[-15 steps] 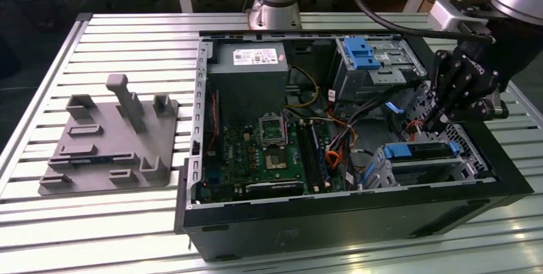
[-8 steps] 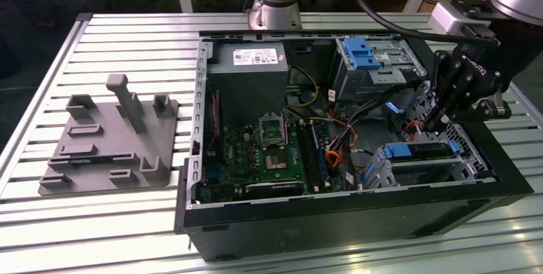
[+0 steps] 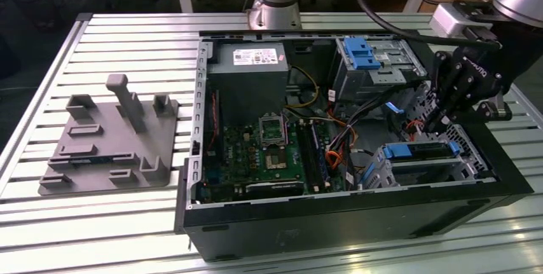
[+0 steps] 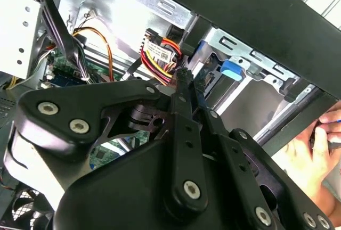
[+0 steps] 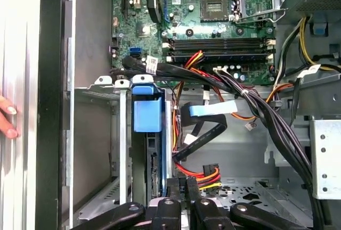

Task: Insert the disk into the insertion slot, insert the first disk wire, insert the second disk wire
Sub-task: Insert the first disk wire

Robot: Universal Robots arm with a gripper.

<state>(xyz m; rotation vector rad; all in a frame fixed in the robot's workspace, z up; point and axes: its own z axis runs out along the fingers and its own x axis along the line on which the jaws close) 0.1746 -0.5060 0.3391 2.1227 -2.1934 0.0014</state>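
- the disk (image 3: 421, 151), a flat drive in a glossy blue plastic carrier, sits inside the insertion slot (image 3: 428, 171) (a boxy, perforated sheet-metal cage).
- the tool (image 5: 184, 185), black and angular, has its fingers drawn together, hovering just beside the disk near a red-yellow wire plug (image 5: 205, 175).

Arm (image 3: 276, 0): silver-grey tubular segments. Black cables (image 3: 373, 7) loop above the tool (image 3: 431, 121). Pale grey box (image 3: 454, 20) mounted just above the tool. Tool: matte black linkage plates, silver screw heads (image 4: 192, 189), white lettering on one plate.
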